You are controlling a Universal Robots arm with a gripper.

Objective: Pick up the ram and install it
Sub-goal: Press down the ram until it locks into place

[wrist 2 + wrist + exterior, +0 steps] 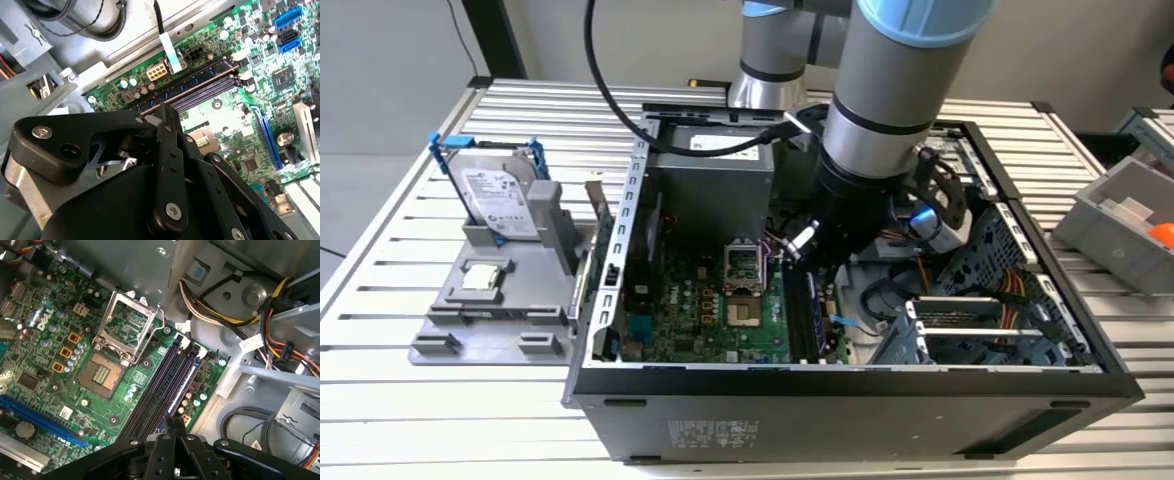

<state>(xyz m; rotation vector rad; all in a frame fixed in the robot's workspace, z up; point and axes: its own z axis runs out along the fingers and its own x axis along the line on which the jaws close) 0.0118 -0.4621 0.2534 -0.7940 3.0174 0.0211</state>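
The hand (pixel 172 432) hangs over the motherboard's black slots (pixel 160 385), fingers pressed together, any grasped ram hidden.

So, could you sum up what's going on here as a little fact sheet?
case: open computer case on a slatted table
gripper: the gripper is inside the case, low over the black memory slots
processor socket: processor socket uncovered, its metal frame raised
hard drive: hard drive standing in a grey holder outside the case, on the exterior view's left
ram: cannot tell whether a stick sits in the slots
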